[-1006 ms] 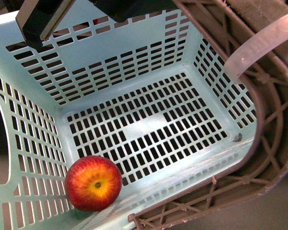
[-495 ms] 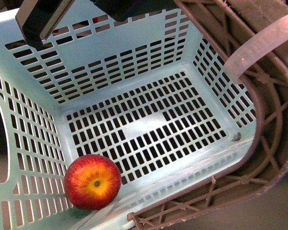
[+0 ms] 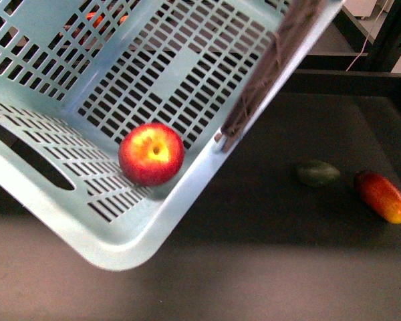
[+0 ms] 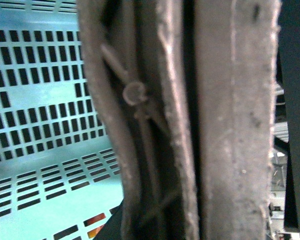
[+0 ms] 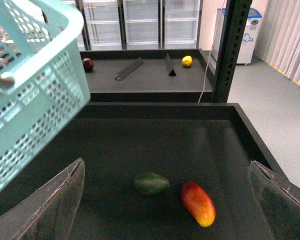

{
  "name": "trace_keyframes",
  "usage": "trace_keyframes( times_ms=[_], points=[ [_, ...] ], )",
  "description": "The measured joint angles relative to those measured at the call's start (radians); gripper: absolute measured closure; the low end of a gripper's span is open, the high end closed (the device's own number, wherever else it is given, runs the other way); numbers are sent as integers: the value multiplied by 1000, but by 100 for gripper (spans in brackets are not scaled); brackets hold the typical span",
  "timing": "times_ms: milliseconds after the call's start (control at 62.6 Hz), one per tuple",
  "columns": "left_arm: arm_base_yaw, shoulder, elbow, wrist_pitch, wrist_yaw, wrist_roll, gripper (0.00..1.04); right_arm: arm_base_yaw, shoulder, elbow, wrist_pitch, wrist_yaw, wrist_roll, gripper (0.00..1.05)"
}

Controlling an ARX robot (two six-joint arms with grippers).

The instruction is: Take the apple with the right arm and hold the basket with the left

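The turquoise basket (image 3: 67, 221) hangs tilted above the dark table, filling the upper left of the front view. The red apple (image 3: 151, 153) with its yellow blush lies inside it in the low corner. The brown ribbed handle (image 3: 267, 73) runs up along the basket's right side. My left gripper is shut on that handle (image 4: 200, 125), which fills the left wrist view beside the lattice wall (image 4: 40, 110); its fingers are hidden. My right gripper (image 5: 167, 200) is open and empty above the table; its fingers (image 5: 55, 200) frame the view, with the basket (image 5: 35, 90) to one side.
A dark green oval fruit (image 3: 317, 173) and a red-and-yellow mango (image 3: 383, 196) lie on the table (image 3: 254, 267) at the right, also in the right wrist view (image 5: 151, 183), (image 5: 197, 202). A black upright post (image 5: 230, 50) stands at the table's far edge.
The basket has swung up and tilted, so it no longer fills the front view. The table, green fruit and mango now show. The apple has stayed in the basket's low corner.
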State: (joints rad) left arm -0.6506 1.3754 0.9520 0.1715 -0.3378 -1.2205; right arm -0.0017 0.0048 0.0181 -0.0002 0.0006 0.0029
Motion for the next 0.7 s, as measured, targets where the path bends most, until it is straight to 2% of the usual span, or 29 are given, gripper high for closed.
trace_keyframes(
  times_ms=[192,495,703],
  points=[
    [125,-28,-46,-55,27,-171,90,0,0,0,0,0,0,9],
    [338,93,-80,-122,42,-306,90,0,0,0,0,0,0,9],
    [425,231,1,-120,53,-373,90,0,0,0,0,0,0,9]
  ],
)
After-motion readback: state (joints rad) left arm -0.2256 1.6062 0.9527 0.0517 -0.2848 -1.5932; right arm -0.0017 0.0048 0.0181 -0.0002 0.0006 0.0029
